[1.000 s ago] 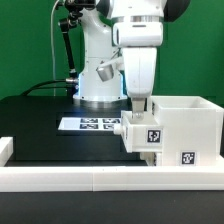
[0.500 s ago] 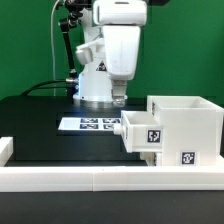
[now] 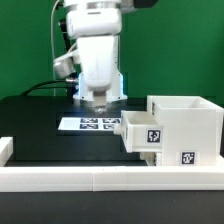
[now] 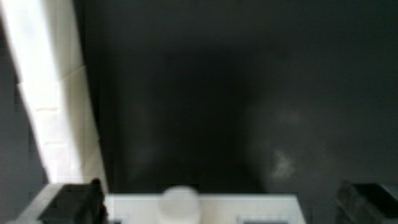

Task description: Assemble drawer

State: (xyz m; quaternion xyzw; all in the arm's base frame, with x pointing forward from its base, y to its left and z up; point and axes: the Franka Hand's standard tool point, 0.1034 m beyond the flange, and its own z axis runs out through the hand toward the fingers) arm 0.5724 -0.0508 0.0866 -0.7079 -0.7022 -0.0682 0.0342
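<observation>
The white drawer housing (image 3: 186, 122) stands at the exterior view's right, against the front rail. One white tray (image 3: 141, 131) with a square tag sticks partway out of the housing's front, toward the exterior view's left. A second tag (image 3: 186, 157) shows lower on the housing's front. My gripper (image 3: 99, 100) hangs above the table, left of the tray and apart from it. In the wrist view the gripper (image 4: 228, 203) is open and empty, with dark fingers (image 4: 75, 204) far apart. Beyond them lies the blurred white tray (image 4: 302, 208) with its rounded knob (image 4: 178, 200).
The marker board (image 3: 88, 124) lies flat on the black table behind the tray. A low white rail (image 3: 100, 177) borders the front of the table. A blurred white strip (image 4: 39, 90) runs along one side of the wrist view. The robot base (image 3: 98, 88) stands behind the gripper.
My gripper has left the tray and moved to the exterior view's left. The tray stays partway in the housing.
</observation>
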